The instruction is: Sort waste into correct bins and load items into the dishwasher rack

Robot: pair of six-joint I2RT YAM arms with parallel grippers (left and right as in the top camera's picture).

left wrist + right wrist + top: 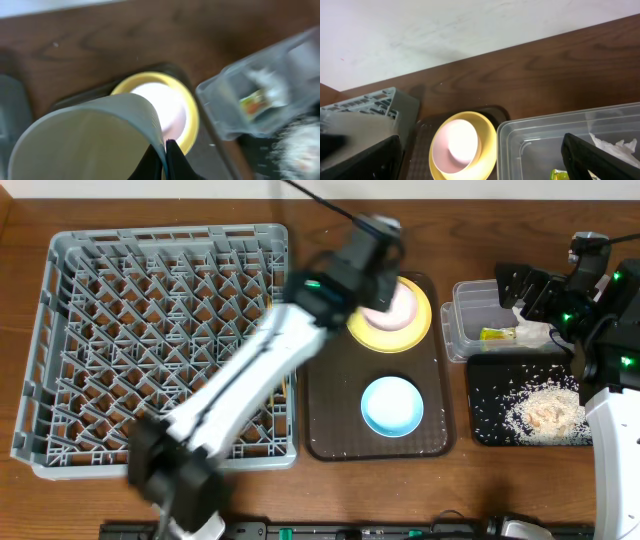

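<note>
My left arm (250, 380) reaches from the near edge diagonally across the dishwasher rack (150, 330) — left gripper (166, 157) clamped on the small cream cup (85, 140) rim, by the yellow plate (380, 338). Far right, the right gripper (480, 142) hangs over the clear tub (470, 330) — jaws wide apart.

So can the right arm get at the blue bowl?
Probably yes: the bowl sits uncovered on the brown tray, the right end effector is open, and the left arm is up by the plate.

Left arm (250, 380) motion-blurred, cup (85, 140) cut off below, wrapper (255, 102) blurred
</note>
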